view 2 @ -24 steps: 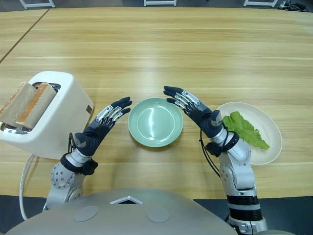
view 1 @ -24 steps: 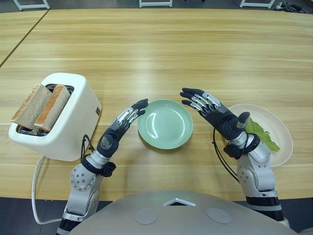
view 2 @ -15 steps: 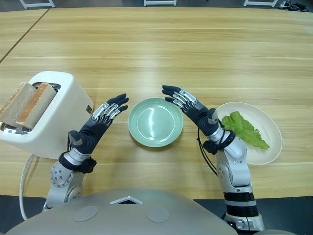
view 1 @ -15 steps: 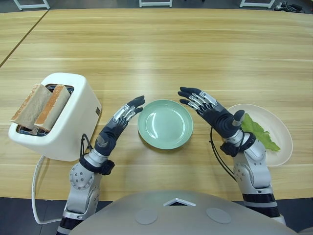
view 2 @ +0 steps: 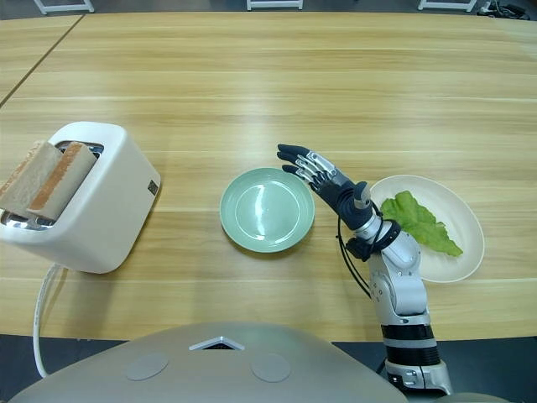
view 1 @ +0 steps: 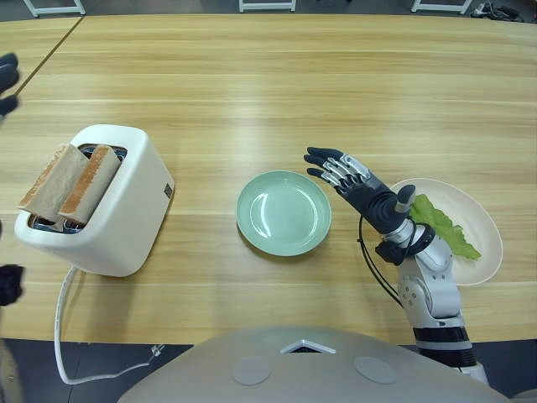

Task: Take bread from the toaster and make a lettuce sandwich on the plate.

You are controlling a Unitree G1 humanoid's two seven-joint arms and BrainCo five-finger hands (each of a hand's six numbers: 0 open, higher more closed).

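A white toaster [view 1: 126,210] stands at the left with two bread slices [view 1: 54,180] [view 1: 91,183] sticking up from its slots. An empty green plate [view 1: 284,212] lies at the table's middle front. A lettuce leaf [view 2: 419,222] rests on a white plate [view 2: 466,220] at the right. My right hand [view 1: 361,180] is open, raised between the two plates, its fingers pointing over the green plate's right rim. A dark bit of my left hand [view 1: 5,69] shows at the far left edge, beyond the toaster.
The toaster's white cord [view 1: 63,327] trails off the front table edge at the left. Bare wooden tabletop [view 1: 277,84] stretches behind the plates and toaster.
My left hand and arm have left the spot beside the green plate and swung out to the far left edge. The right hand has hardly moved, its forearm shifted slightly left.
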